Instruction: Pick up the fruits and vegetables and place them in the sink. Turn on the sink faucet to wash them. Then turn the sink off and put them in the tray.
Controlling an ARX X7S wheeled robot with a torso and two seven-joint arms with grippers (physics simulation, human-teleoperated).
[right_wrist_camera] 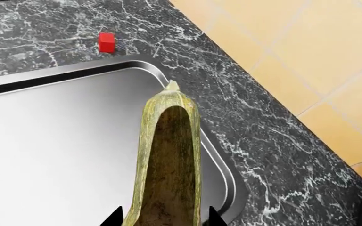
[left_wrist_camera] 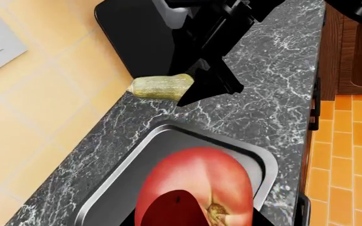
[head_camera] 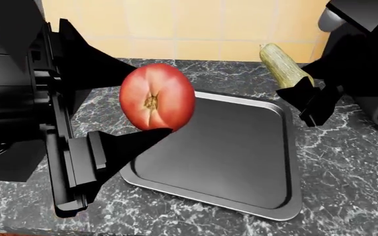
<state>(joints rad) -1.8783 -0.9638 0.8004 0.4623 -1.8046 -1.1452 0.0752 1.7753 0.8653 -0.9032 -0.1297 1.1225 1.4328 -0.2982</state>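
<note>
I hold the tomato (head_camera: 157, 96) in my left end effector (head_camera: 151, 114), mid-frame above the tray (head_camera: 275, 110)'s left edge; my right end effector (head_camera: 310, 101) grips the squash (head_camera: 283, 65), long axis tilted, upper right over the tray's far corner.

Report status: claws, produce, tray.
Left claw shut on tomato, above tray. Right claw shut on squash, over tray's far corner. Tray bare, nothing blocking.

Both arms are matte black, blocky, each claw (head_camera: 151, 133) ending in pointed wedge fingers.
</note>
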